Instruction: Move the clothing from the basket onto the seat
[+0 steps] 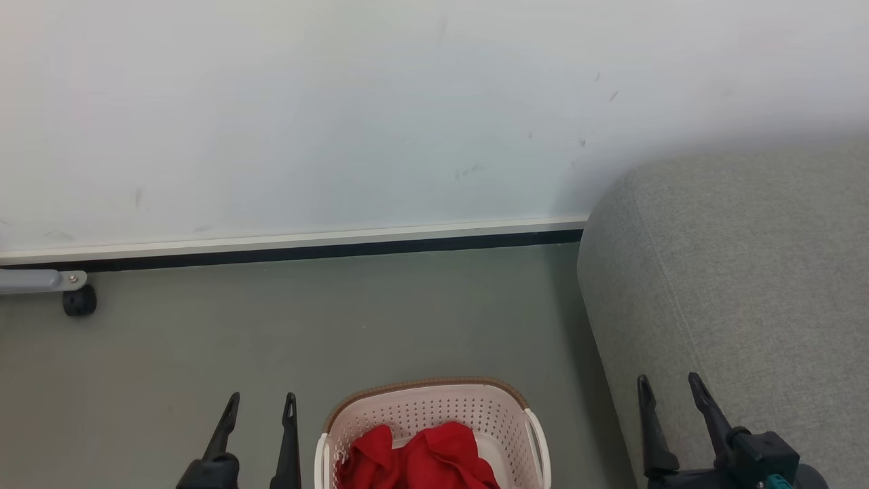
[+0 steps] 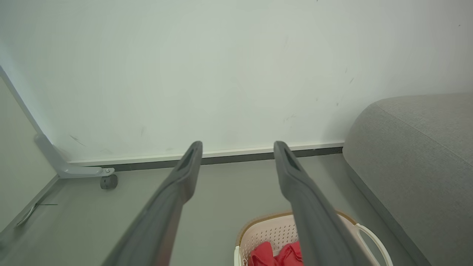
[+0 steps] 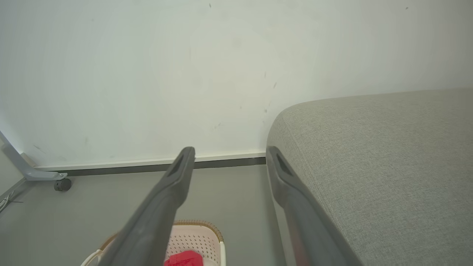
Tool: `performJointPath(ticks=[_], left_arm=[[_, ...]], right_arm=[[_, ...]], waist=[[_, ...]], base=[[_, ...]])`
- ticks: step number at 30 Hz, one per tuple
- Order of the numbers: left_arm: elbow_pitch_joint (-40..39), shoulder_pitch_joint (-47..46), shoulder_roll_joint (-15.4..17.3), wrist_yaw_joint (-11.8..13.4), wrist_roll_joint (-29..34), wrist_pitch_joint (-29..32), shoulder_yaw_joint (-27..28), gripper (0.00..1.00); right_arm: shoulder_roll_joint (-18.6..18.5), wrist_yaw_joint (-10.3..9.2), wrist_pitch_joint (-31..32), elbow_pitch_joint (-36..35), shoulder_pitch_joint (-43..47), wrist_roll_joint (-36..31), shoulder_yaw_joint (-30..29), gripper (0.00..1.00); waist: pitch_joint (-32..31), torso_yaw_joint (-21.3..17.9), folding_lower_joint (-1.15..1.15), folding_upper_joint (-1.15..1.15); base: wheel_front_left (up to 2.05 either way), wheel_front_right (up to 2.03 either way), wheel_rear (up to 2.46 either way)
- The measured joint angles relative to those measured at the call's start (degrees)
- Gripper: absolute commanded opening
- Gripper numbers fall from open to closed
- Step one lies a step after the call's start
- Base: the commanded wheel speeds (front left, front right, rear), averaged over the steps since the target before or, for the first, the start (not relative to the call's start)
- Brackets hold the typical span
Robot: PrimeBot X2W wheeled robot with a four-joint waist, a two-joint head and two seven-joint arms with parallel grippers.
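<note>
Red clothing lies bunched inside the cream basket, which stands on the floor at the bottom middle of the head view. The grey seat rises to the right of the basket. My left gripper hangs open just left of the basket, with nothing between its fingers. My right gripper is open and empty in front of the seat's rounded edge. The left wrist view has the left gripper above the floor, the basket and clothing low down. In the right wrist view the right gripper frames the seat and the basket.
A white wall with a dark baseboard runs across the back. A grey metal leg with a black caster stands at the far left by the wall. Grey-green floor stretches between the wall and the basket.
</note>
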Motion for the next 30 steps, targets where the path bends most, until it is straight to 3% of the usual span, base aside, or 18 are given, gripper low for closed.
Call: performJointPath(ticks=[30], left_arm=[[-0.68, -0.38, -0.46, -1.53, 1.74, 0.00, -0.22, 1.00]], right_arm=[[0.09, 0.42, 0.00, -1.94, 0.00, -1.24, -1.19, 1.00]], waist=[[3.05, 0.06, 0.00, 0.00]], base=[[0.00, 0.00, 0.00]])
